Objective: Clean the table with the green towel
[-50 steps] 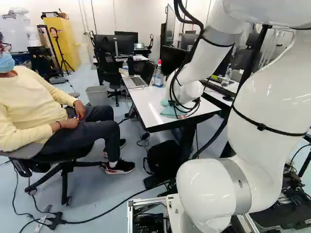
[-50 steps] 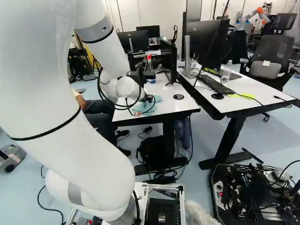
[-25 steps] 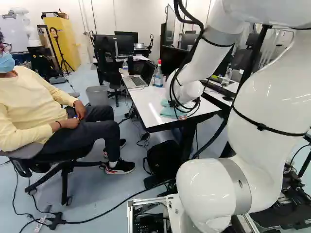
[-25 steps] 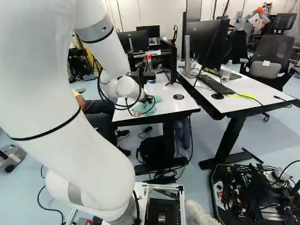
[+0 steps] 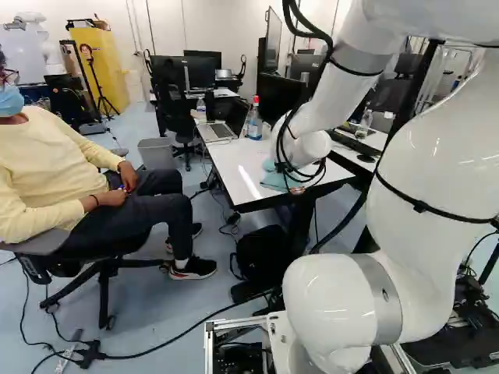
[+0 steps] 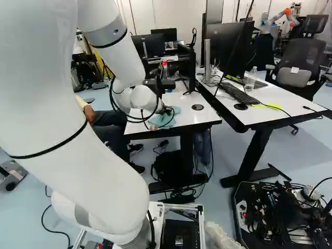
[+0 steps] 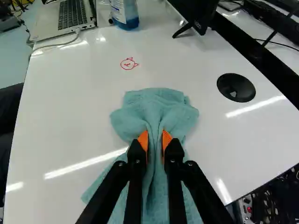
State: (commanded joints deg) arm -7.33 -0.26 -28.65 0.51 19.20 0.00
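Note:
In the right base view my gripper (image 6: 168,111) is low over the near end of the white table (image 6: 193,115), partly hidden by the arm and its cables. The green towel (image 6: 165,119) lies bunched on the tabletop there. Seen from the wrist, the gripper (image 7: 155,141) pinches a raised fold of the towel (image 7: 154,109) between its two orange pads, one on either side. Cloth spreads ahead of the fingers and back beneath them. A small red drawing (image 7: 128,64) marks the tabletop ahead of the towel.
A spray bottle (image 5: 255,121) and a laptop (image 5: 217,130) stand at the table's far end. Beside the towel is a black round grommet (image 7: 236,87); a monitor (image 7: 201,16) stands beyond. A second desk (image 6: 270,111) adjoins. Another robot (image 6: 277,19) is in the background.
The arm has shifted slightly to the right in both base views, and the gripped towel has slid along the tabletop with it. The base has not moved.

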